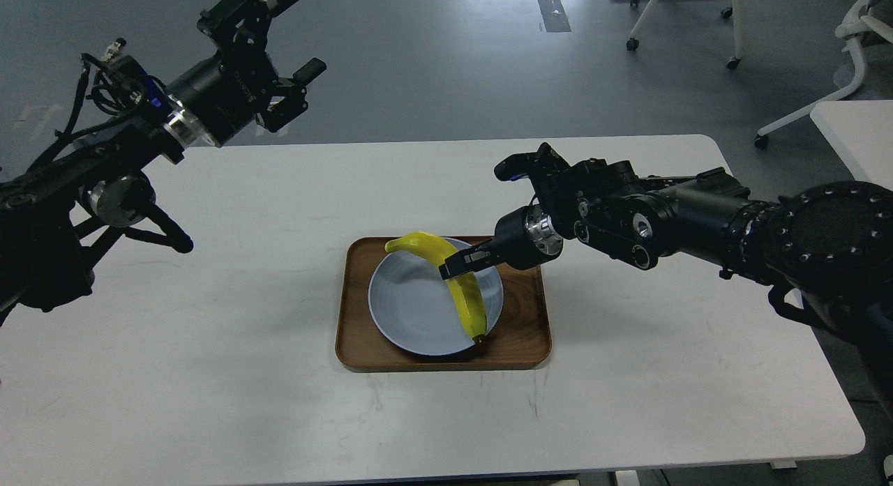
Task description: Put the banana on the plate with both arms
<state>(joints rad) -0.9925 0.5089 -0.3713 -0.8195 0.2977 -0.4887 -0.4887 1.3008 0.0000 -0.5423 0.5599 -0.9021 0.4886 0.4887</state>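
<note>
A wooden tray (530,332) held the plate (418,305), and the banana (460,284) lay across its right side, clamped by the right claw (457,263). The white surface (244,374) carried the tray. The left claw (286,54) hung apart above the grey floor (432,61), chairs (684,19) beyond.

Small pale lettering on black body of left end effector (279,33), near its silver wrist ring; too blurred to read. No other text, label, number or sign readable in view.

Banana (466,291) midsection behind R jaws.
</note>
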